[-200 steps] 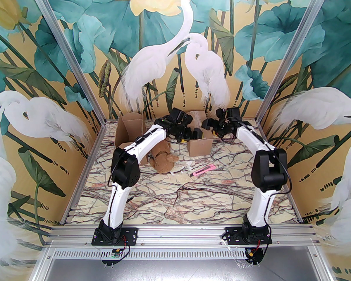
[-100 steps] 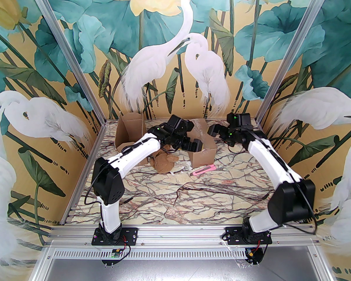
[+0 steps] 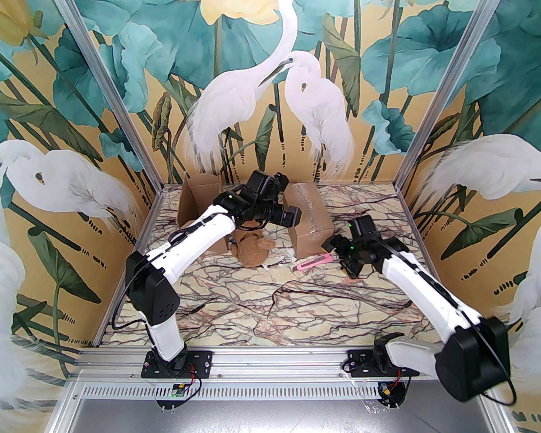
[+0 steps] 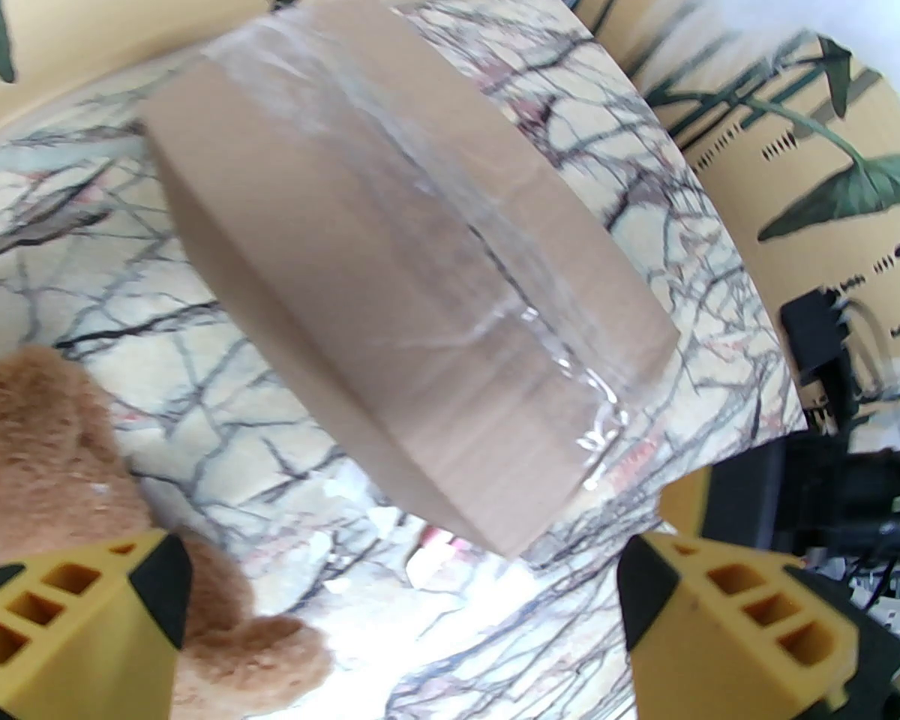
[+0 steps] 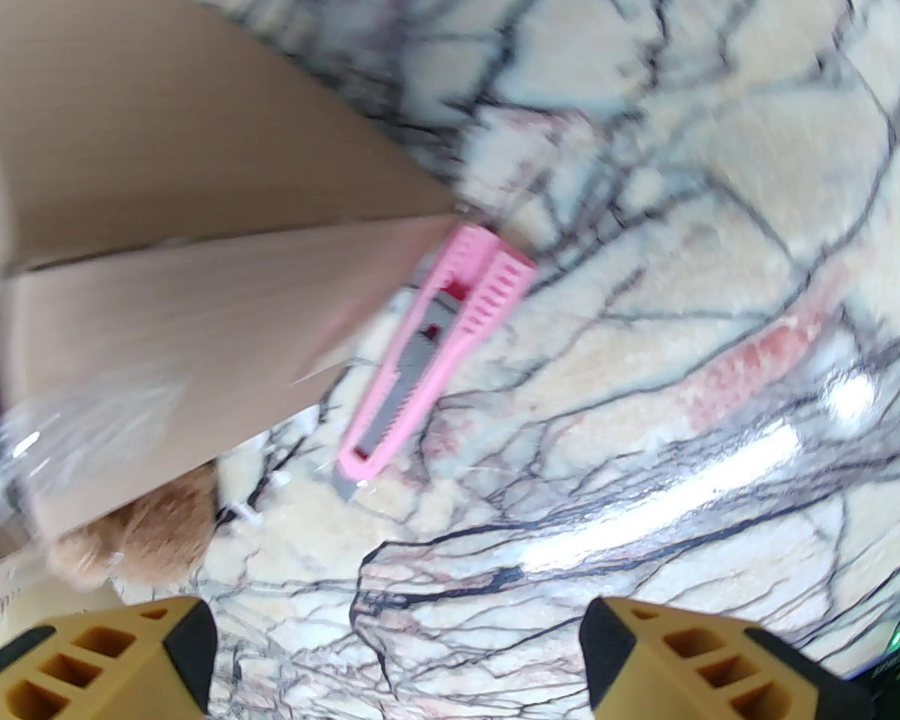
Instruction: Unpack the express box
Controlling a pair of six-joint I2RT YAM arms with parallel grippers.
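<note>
The express box is a brown carton with clear tape along its top seam, lying shut on the marble table; it shows again in the left wrist view as the box and in the right wrist view as the box. My left gripper hovers open at its left side, and the left gripper has nothing between its yellow fingers. A pink utility knife lies by the box's near right corner. My right gripper is open just right of it; the knife lies ahead of the right gripper.
A brown teddy bear lies left of the box, close to the left forearm. An opened empty carton stands at the back left. Bits of white scrap lie between bear and knife. Painted walls close in three sides.
My right arm has swung from the box's back right side to the near right, ending beside the pink knife. The left gripper drew back a little to the left. The box shifted slightly.
</note>
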